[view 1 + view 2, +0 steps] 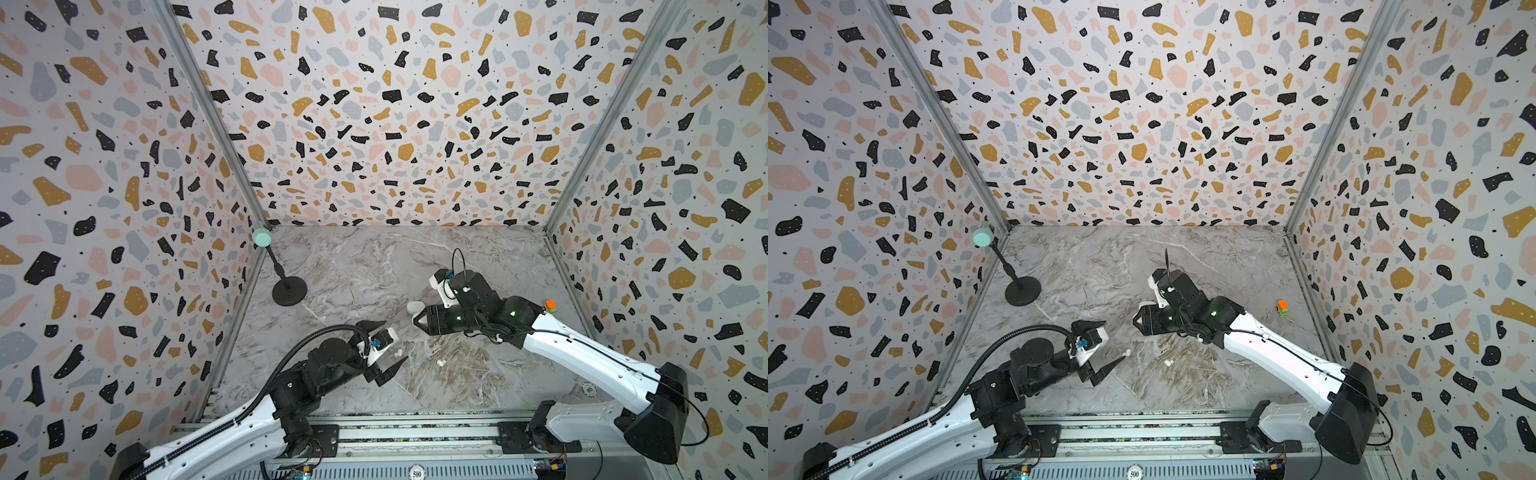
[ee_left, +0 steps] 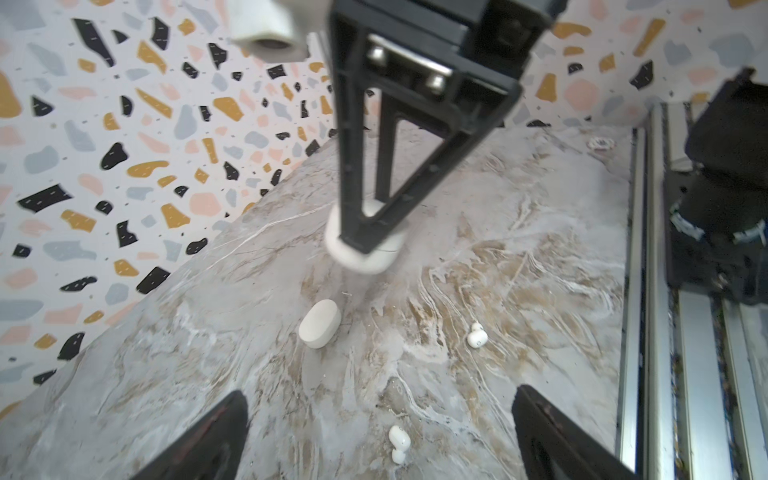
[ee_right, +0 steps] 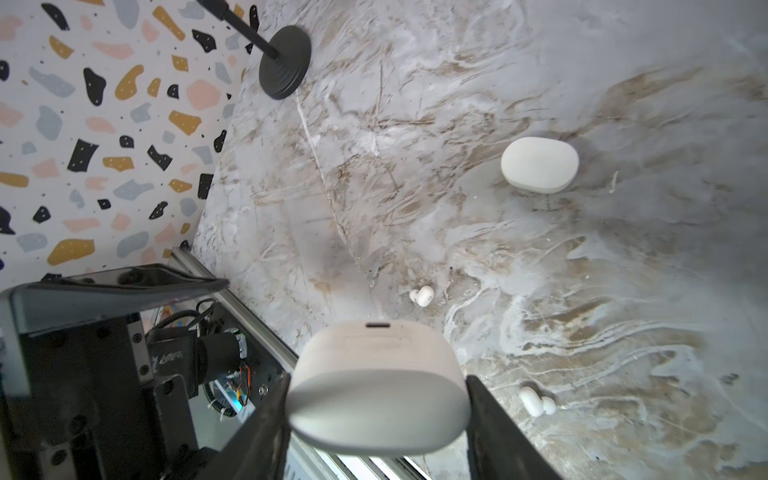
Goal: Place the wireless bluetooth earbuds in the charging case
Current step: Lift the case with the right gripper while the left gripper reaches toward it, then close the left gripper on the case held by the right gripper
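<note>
Two tiny glossy white plastic earbuds lie loose on the grey-and-brown marbled table, near each other but not touching. In the left wrist view one earbud sits on the marble between the black fingers of the left gripper. That gripper is spread wide and grasps nothing, and its tips do not touch the table. The other earbud lies out beyond those fingers, farther to the right on the table. The right gripper is clenched on a smooth white oval plastic charging case. One black finger presses each side of it, and a small dark slot in its shell faces the right wrist camera. This case looks closed and appears to hang well above the marble, with a soft shadow beneath it in the left wrist view. A second white oval case, also closed, lies flat on the table just beside the right gripper, on its far side. Neither earbud is in a case. A black round-based stand with a mint-green head stands near the far left corner. A small orange-and-green block rests by the right wall.
</note>
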Controlling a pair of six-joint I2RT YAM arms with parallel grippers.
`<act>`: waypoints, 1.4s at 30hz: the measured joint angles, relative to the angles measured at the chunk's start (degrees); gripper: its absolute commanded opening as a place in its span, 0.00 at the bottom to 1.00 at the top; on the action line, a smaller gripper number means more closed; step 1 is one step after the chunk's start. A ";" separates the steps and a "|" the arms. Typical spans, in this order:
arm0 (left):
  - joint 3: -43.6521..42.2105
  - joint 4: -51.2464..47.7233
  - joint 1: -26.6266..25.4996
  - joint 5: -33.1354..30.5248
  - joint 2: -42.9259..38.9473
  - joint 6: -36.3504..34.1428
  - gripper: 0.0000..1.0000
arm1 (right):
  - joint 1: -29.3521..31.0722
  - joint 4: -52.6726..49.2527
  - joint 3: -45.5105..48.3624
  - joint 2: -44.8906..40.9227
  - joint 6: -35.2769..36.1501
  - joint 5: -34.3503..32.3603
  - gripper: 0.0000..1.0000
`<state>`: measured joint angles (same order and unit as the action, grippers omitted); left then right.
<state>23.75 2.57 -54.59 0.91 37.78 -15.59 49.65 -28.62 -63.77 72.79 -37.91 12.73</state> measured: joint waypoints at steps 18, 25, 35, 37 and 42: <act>0.61 3.06 -2.49 -3.69 3.50 -10.29 0.94 | 5.90 4.96 1.33 0.15 2.93 4.24 0.00; 0.61 3.76 -2.71 -3.67 4.15 -10.29 0.83 | 6.82 5.97 2.12 0.94 2.91 4.44 0.00; 0.61 3.72 -3.02 -3.50 5.25 -10.38 0.66 | 7.72 6.36 2.12 1.09 2.93 4.42 0.00; 0.61 3.67 -3.06 -3.48 5.42 -10.43 0.64 | 7.85 6.36 2.12 1.09 2.93 4.39 0.00; 0.61 3.61 -3.32 -3.50 5.42 -10.67 0.60 | 8.04 6.36 2.12 1.09 2.93 4.35 0.00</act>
<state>24.36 6.17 -57.91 -2.59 43.20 -26.26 57.69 -22.26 -61.65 73.89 -34.98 17.08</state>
